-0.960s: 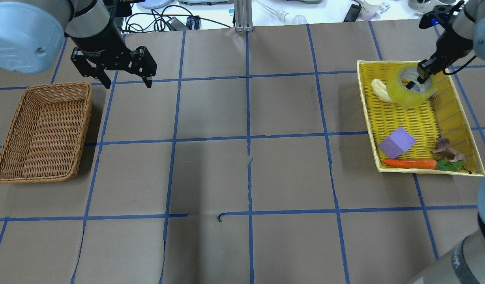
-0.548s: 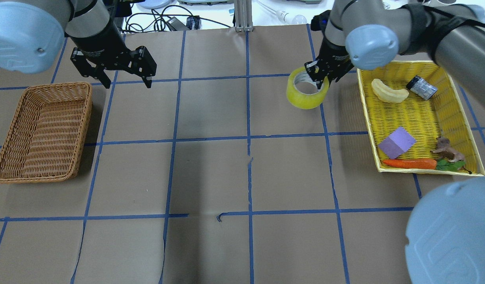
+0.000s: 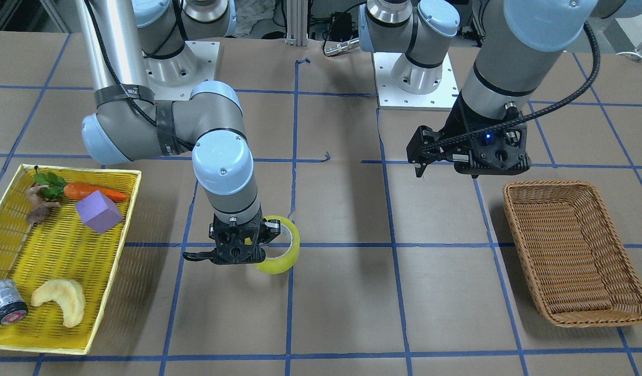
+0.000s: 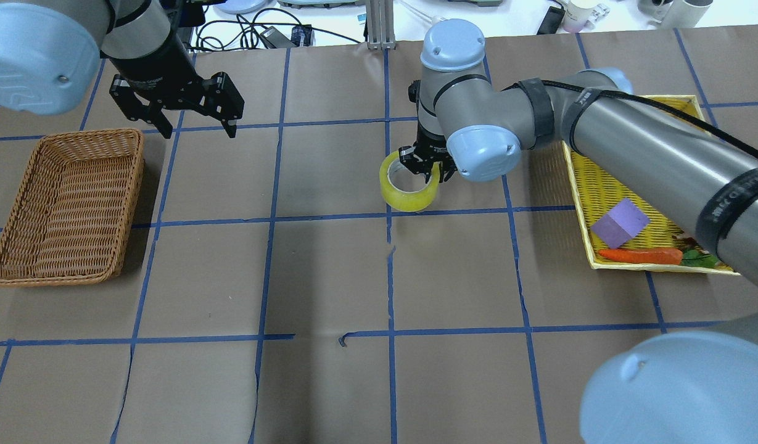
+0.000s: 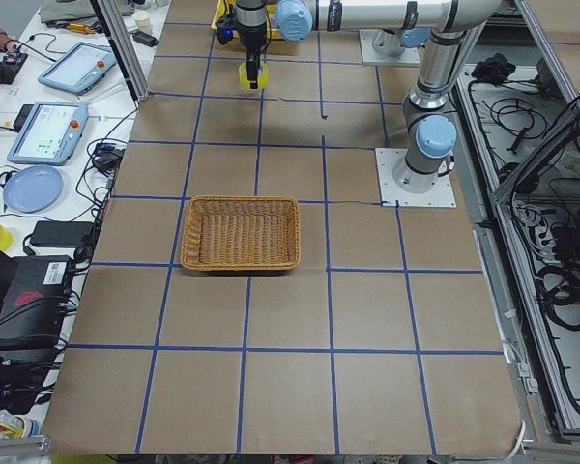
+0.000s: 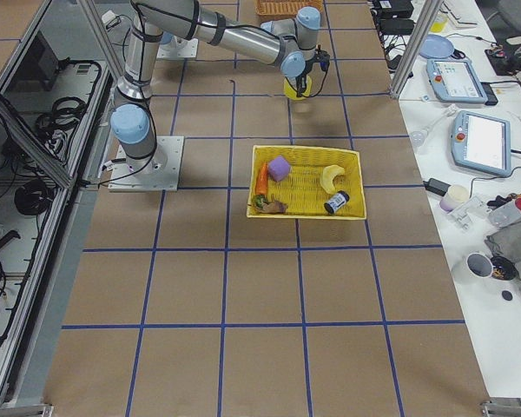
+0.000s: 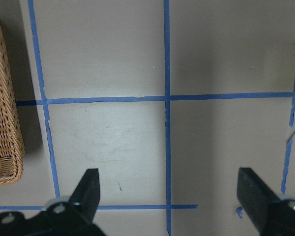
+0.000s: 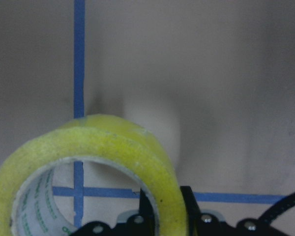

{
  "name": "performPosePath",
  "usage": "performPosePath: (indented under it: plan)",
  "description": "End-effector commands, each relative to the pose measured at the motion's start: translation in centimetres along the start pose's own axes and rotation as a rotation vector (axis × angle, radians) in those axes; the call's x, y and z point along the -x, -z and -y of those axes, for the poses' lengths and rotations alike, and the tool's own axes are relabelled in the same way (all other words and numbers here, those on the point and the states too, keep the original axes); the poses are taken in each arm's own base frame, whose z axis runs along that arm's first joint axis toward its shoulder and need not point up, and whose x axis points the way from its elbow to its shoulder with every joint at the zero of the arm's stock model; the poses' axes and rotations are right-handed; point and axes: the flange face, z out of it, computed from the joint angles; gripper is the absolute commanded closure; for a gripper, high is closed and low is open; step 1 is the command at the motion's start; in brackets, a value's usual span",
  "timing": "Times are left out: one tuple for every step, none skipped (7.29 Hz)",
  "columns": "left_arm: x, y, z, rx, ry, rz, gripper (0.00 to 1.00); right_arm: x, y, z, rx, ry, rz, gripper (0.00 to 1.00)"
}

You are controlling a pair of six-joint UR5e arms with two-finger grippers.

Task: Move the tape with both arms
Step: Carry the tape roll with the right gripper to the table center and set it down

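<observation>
The tape (image 4: pixel 408 192), a yellowish ring with a whitish core, hangs tilted in my right gripper (image 4: pixel 425 171) low over the table's middle, at a blue line crossing. The gripper is shut on the roll's wall, one finger inside the ring and one outside, as the right wrist view shows (image 8: pixel 164 216). The tape also shows in the front view (image 3: pixel 285 245) and the right wrist view (image 8: pixel 93 147). My left gripper (image 4: pixel 197 126) is open and empty, hovering just beyond the wicker basket (image 4: pixel 64 209); its fingers (image 7: pixel 88 189) stand wide apart over bare table.
The yellow tray (image 3: pixel 80 171) at the table's right end holds a purple block (image 4: pixel 620 223), a carrot (image 4: pixel 641 255), a banana piece (image 3: pixel 59 302), a grey can (image 3: pixel 4 304) and a toy animal (image 3: pixel 38 209). My right arm stretches over the tray's far side.
My right arm has lifted the tape out of the yellow tray and carried it left to the table's middle. The left gripper has stayed where it was, open.
</observation>
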Motion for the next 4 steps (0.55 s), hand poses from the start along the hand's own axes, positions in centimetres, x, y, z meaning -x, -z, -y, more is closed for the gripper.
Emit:
performPosePath:
  plan:
    - [0.0,0.0,0.0,0.000,0.001,0.000,0.00,1.4,-1.3,5.0,-0.024,-0.011,0.000,1.00]
    - [0.0,0.0,0.0,0.000,-0.001,0.000,0.00,1.5,-3.2,5.4,-0.001,-0.023,-0.002,1.00]
    - [0.0,0.0,0.0,0.000,-0.001,0.000,0.00,1.6,-3.9,5.3,0.009,-0.022,0.002,1.00]
    - [0.0,0.0,0.0,0.000,-0.001,-0.002,0.00,1.6,-4.3,5.3,0.016,-0.019,-0.004,0.98]
